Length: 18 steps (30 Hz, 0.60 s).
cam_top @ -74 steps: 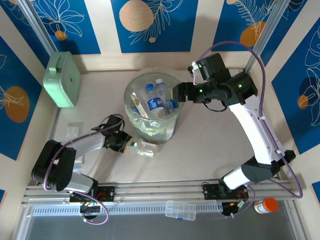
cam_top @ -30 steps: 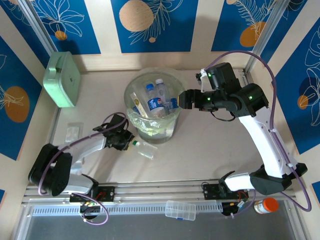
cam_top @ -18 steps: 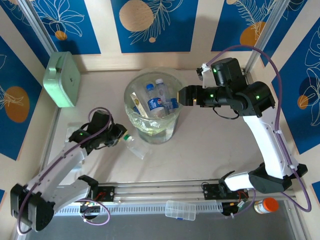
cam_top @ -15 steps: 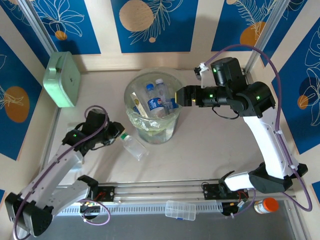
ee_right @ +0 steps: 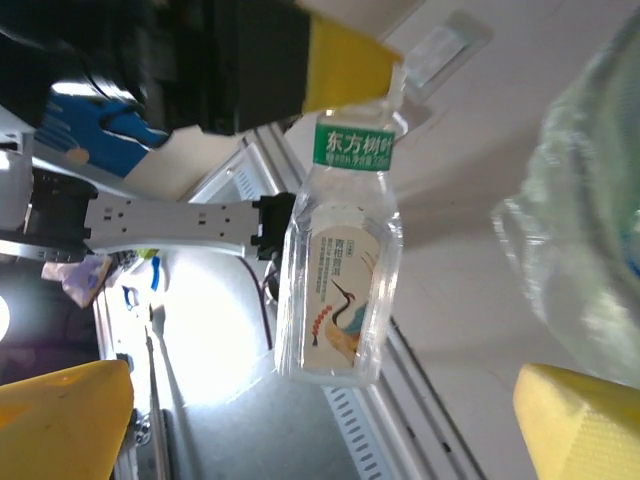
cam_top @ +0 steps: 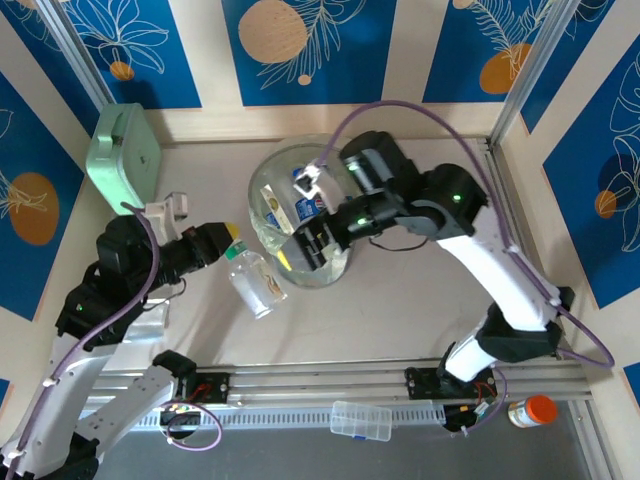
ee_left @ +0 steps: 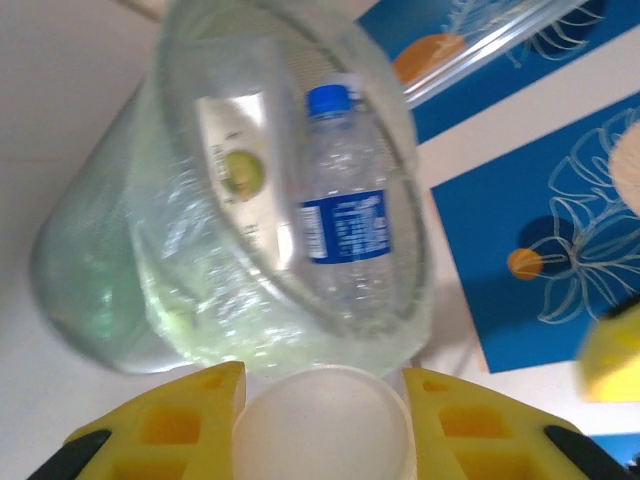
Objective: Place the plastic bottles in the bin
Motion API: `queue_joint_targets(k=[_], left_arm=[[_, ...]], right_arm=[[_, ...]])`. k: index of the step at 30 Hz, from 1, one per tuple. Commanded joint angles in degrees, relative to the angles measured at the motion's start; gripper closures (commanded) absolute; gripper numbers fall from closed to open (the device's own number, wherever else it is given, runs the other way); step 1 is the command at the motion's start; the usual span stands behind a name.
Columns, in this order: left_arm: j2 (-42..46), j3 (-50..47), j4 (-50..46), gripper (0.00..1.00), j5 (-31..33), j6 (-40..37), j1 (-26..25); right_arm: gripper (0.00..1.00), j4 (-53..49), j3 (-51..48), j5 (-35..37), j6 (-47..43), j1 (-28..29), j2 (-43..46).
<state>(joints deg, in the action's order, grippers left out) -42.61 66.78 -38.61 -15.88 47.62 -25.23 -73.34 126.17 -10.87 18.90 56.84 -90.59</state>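
Note:
My left gripper [cam_top: 228,240] is shut on the white cap [ee_left: 322,425] of a clear plastic bottle [cam_top: 252,285]. The bottle hangs in the air just left of the bin [cam_top: 262,185]. In the right wrist view the same bottle [ee_right: 340,280] shows a green neck band and a crane label. My right gripper [cam_top: 308,250] is open over the bin's near side, a short way from the hanging bottle, and holds nothing. Several blue-labelled bottles [cam_top: 305,200] lie inside the bin [ee_left: 90,270], one with a blue cap [ee_left: 345,220]. The right arm hides part of the bin.
A mint-green case [cam_top: 125,158] stands at the far left wall. A flat clear box [cam_top: 360,420] and an orange-lidded jar [cam_top: 530,410] sit by the front rail. A small flat clear packet [cam_top: 150,315] lies under the left arm.
The left arm has lifted the bottle off the table by its cap, up beside the bin. The right arm has swung left over the bin's near side and its jaws have opened wide.

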Motion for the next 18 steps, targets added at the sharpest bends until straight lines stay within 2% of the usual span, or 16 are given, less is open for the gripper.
queue_joint_targets(k=[1,10,18], left_arm=[[-1.9,3.6,2.0,0.97,-4.4,-2.9,0.5],[-4.5,7.4,7.1,1.0,-6.8,-0.3,0.5],[-7.3,10.4,9.8,1.0,-6.0,2.5,0.5]], right_arm=[[0.01,-2.0,2.4,0.3,-1.5,2.9,-2.2],[0.0,1.7,2.0,-3.6,-0.3,3.5,-6.0],[0.12,3.1,3.7,0.0,0.4,3.6,-7.4]])
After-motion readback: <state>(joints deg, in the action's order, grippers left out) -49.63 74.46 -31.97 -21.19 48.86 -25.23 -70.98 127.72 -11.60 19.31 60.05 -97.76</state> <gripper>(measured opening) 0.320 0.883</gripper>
